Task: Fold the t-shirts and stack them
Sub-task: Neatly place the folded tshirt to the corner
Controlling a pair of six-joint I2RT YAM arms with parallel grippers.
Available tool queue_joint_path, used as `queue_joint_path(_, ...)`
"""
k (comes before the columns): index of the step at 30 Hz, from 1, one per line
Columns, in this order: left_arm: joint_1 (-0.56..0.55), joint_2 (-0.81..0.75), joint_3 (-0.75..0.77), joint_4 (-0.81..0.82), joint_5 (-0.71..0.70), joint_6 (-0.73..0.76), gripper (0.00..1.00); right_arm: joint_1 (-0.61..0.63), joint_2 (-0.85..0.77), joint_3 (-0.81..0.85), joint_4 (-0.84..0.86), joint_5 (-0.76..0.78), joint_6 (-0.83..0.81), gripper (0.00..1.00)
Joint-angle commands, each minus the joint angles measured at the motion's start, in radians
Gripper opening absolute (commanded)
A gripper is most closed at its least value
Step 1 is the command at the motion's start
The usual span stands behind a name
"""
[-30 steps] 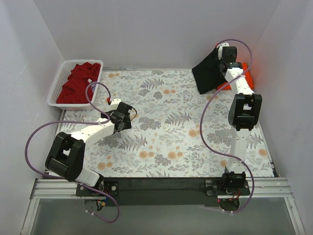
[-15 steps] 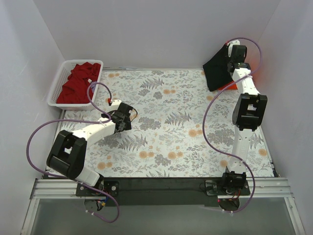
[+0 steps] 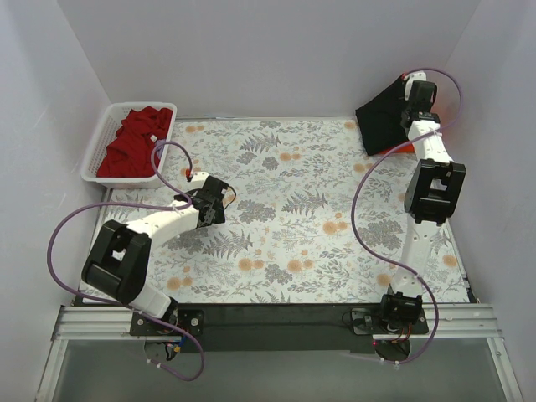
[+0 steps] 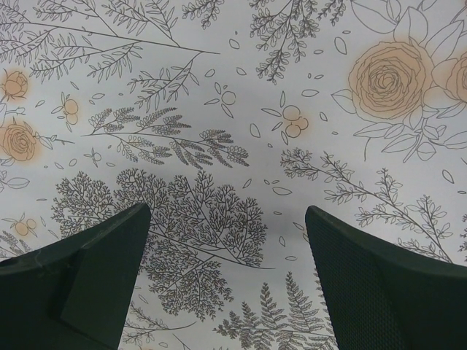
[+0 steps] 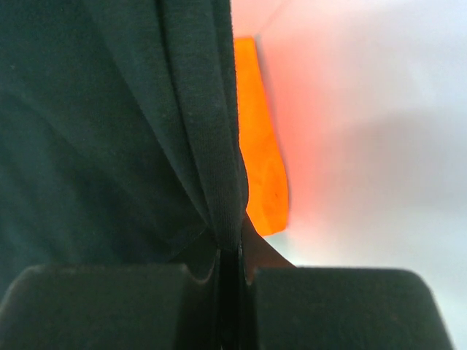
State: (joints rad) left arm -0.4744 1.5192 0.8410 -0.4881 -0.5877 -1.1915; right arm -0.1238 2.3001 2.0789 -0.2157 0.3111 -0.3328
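Soft even light; blurry orange t-shirt [image 5: 263,175] behind the black one.

right tool [image 5: 232,271] farther into far corner, black t-shirt [image 3: 381,126] carried along, orange t-shirt [image 5: 260,160] more covered

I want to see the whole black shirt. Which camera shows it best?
The top external view: the black t-shirt hangs mostly visible from the right gripper in the far right corner. The right wrist view shows only a fold pinched in that gripper. The left wrist view shows none of it.
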Motion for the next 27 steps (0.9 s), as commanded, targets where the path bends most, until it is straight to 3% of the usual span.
queue_joint_path(1, 0.0, 0.012, 0.013, 0.002, -0.018, -0.008, 0.87, -0.043, 0.018, -0.023, 0.137, 0.019, 0.04, 0.01)
queue_joint_path(9, -0.001, 0.029, 0.015, 0.005, -0.014, -0.008, 0.87, -0.066, 0.104, -0.026, 0.207, 0.066, 0.006, 0.02)
queue_joint_path(12, 0.0, 0.035, 0.015, 0.006, -0.008, -0.007, 0.87, -0.066, 0.119, -0.028, 0.286, 0.1, -0.026, 0.11)
queue_joint_path(16, 0.0, 0.039, 0.017, 0.008, -0.006, -0.005, 0.87, -0.066, 0.117, -0.029, 0.328, 0.14, -0.037, 0.49)
queue_joint_path(20, 0.0, 0.033, 0.02, 0.006, -0.001, -0.003, 0.87, -0.053, 0.055, -0.057, 0.343, 0.189, -0.028, 0.62)
queue_joint_path(23, 0.0, 0.013, 0.02, 0.006, 0.003, -0.005, 0.87, -0.028, -0.025, -0.094, 0.343, 0.2, -0.026, 0.79)
queue_joint_path(25, 0.0, -0.013, 0.02, 0.006, 0.011, -0.005, 0.87, -0.008, -0.074, -0.118, 0.343, 0.203, -0.028, 0.8)
queue_joint_path(26, 0.0, -0.025, 0.02, 0.006, 0.011, -0.005, 0.87, 0.016, -0.129, -0.152, 0.343, 0.203, -0.031, 0.91)
queue_joint_path(27, -0.001, -0.039, 0.02, 0.006, 0.014, -0.006, 0.87, 0.03, -0.158, -0.17, 0.342, 0.21, -0.034, 0.96)
